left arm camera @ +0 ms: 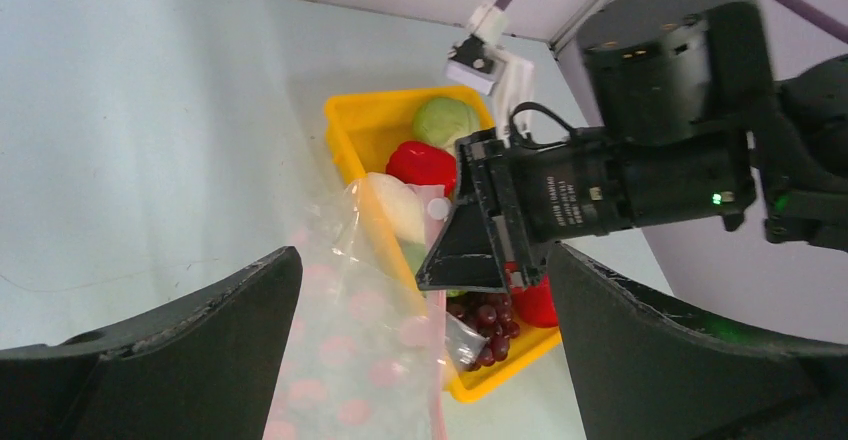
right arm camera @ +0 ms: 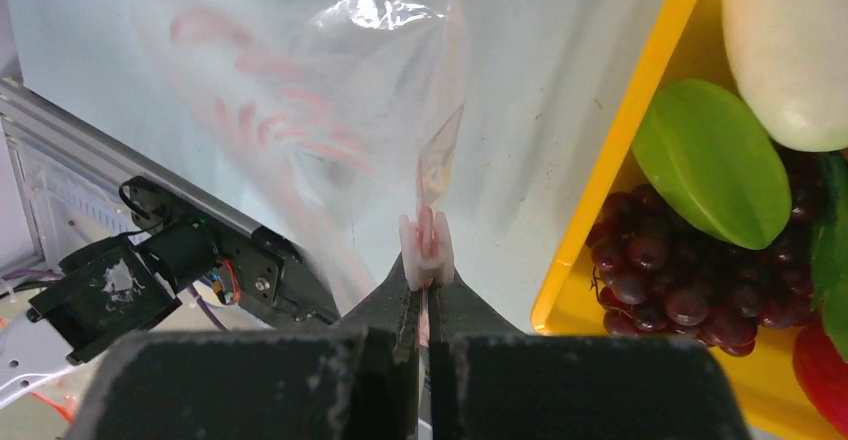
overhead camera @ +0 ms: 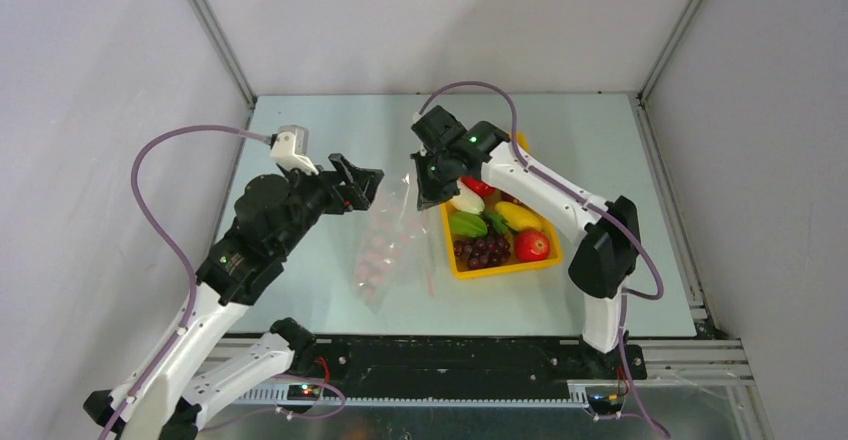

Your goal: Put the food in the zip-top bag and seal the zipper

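1. Two fingers of the right gripper [right arm camera: 427, 295] pinch together on the zipper [right arm camera: 428, 245] of the zip-top bag [overhead camera: 385, 245], which droops mid-table.
2. Left gripper [overhead camera: 362, 185] hangs beside the bag, on its left-edge side, fingers spread apart.
3. Food [overhead camera: 495, 235] lies in the yellow tray [overhead camera: 500, 272], nearer the right edge.

Bright even light; soft shadows; glare on zip-top bag [right arm camera: 300, 110]; foregrounds blurred.

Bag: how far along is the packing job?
Nothing packed yet: the food sits in the yellow tray, none visible in the bag. In hand: right fingers shut on the zipper tab at the bag's mouth, left fingers open near it. Left: load everything, then seal.
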Controlling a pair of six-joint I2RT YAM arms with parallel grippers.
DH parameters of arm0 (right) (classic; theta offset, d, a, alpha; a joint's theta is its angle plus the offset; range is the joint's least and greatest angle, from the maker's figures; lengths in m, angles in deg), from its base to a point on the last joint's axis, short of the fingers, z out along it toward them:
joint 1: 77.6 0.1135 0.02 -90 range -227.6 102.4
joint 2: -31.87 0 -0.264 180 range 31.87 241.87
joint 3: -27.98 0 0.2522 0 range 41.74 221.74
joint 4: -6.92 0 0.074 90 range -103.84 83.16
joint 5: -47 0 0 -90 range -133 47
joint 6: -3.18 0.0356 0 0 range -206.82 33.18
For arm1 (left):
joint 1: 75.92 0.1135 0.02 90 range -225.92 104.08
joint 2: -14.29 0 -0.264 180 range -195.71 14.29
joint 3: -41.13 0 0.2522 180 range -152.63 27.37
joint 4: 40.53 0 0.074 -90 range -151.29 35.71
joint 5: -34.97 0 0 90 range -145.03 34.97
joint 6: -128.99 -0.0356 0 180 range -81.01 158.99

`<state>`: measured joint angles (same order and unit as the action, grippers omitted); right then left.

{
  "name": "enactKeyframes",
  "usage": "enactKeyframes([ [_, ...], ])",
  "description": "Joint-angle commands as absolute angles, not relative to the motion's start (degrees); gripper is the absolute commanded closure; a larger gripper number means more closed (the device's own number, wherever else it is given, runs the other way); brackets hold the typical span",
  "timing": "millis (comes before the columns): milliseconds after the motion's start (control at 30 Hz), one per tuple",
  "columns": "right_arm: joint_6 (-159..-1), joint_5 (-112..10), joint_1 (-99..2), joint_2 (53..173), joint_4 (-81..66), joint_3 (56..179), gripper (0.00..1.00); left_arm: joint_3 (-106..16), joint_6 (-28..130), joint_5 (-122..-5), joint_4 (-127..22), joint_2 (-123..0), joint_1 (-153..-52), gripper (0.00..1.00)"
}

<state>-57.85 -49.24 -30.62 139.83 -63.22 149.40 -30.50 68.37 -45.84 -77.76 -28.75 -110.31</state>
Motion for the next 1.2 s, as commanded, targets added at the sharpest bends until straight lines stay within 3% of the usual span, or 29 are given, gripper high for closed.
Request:
enactKeyframes([
  [0,-55.7,-52.5,-32.5,140.5,-66.1,151.4,1.00,-29.4,67.6,-47.7,-77.2,-27.3,-110.6,0.00],
  [367,-50.4,-55.6,-39.3,128.3,-57.7,133.4,1.00,-29.9,66.0,-61.6,-74.0,-34.5,-110.5,0.00],
  [467,-47.8,-55.3,-39.6,125.7,-57.8,131.7,1.00,-29.4,65.2,-67.5,-73.7,-37.2,-111.8,0.00],
  [767,-42.7,-50.8,-38.4,121.9,-59.8,130.3,1.00,-27.0,62.7,-68.3,-73.6,-45.7,-121.6,0.01],
  [1167,-42.5,-52.5,-35.9,119.0,-60.8,131.3,1.00,-23.4,62.6,-69.7,-69.1,-50.0,-123.5,0.36],
])
